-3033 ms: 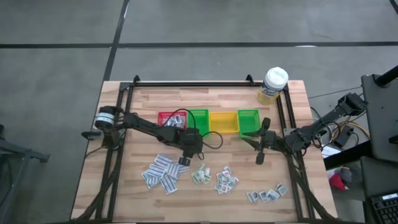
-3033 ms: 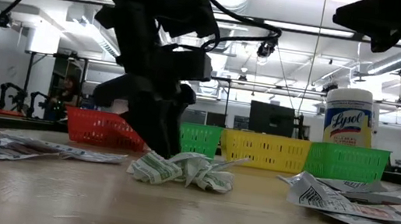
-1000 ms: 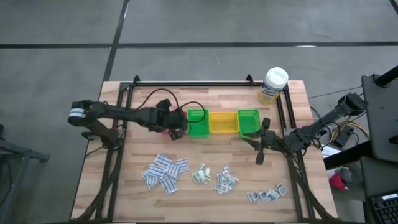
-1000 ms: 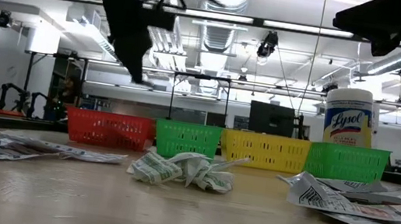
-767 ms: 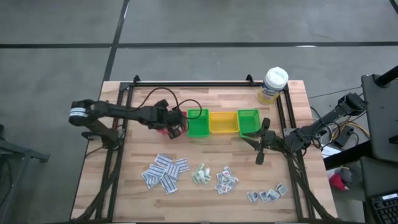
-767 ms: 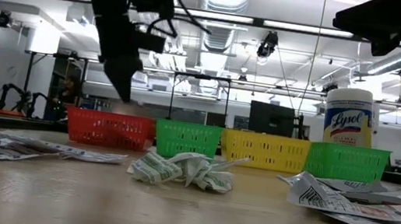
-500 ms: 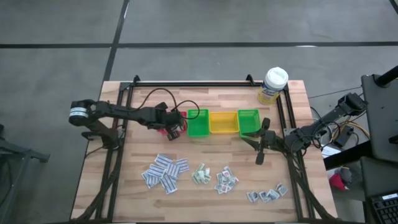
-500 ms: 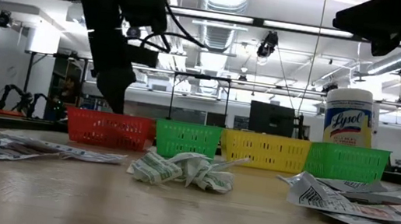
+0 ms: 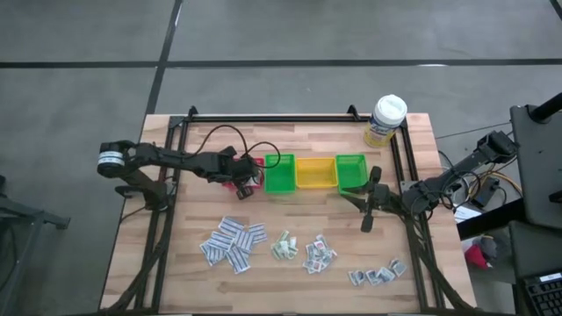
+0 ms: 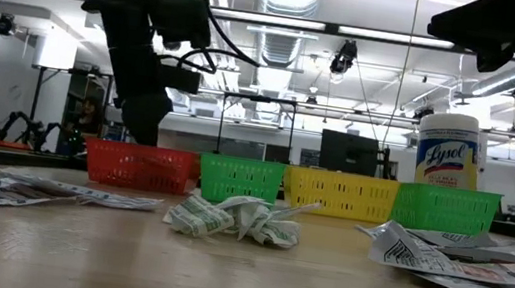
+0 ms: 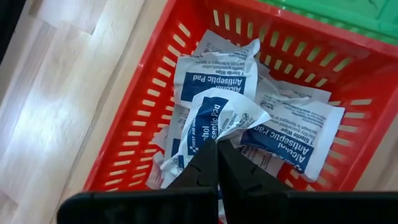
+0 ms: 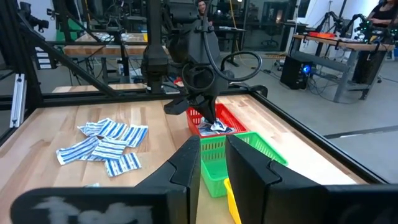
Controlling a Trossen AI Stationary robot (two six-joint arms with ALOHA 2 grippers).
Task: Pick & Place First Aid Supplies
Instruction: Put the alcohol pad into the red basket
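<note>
Slanting down into the red bin [image 10: 138, 166], my left gripper [image 11: 217, 155] is shut on a crumpled white first aid packet with blue print [image 11: 219, 118]. Several more such packets [image 11: 292, 127] lie on the bin's floor. Loose first aid supplies lie in piles on the near half of the table: blue-striped strips [image 9: 233, 244], green-printed packets [image 9: 283, 247] and two further piles [image 9: 319, 254] [image 9: 378, 274]. My right gripper [image 12: 214, 162] waits at the table's right side [image 9: 364, 198], level, fingers slightly apart and holding nothing. My left gripper pinches the crumpled packet by its lower edge [image 11: 215, 139] between its two fingertips. The fingers come from above, slanting down into the red bin. The packet stands up from the fingertips over the packets on the bin's floor; whether it touches them I cannot tell.
The red bin stands in a row with a green bin [image 9: 281, 174], a yellow bin [image 9: 314, 173] and a second green bin [image 9: 349, 171]. A white-capped bottle with a yellow label [image 9: 385, 120] stands at the far right corner. A black frame [image 9: 272, 117] borders the table.
My left gripper has moved from low over the loose packets on the table across to the red bin, rising a little and turning, now shut on the packet. My right arm has kept still.
</note>
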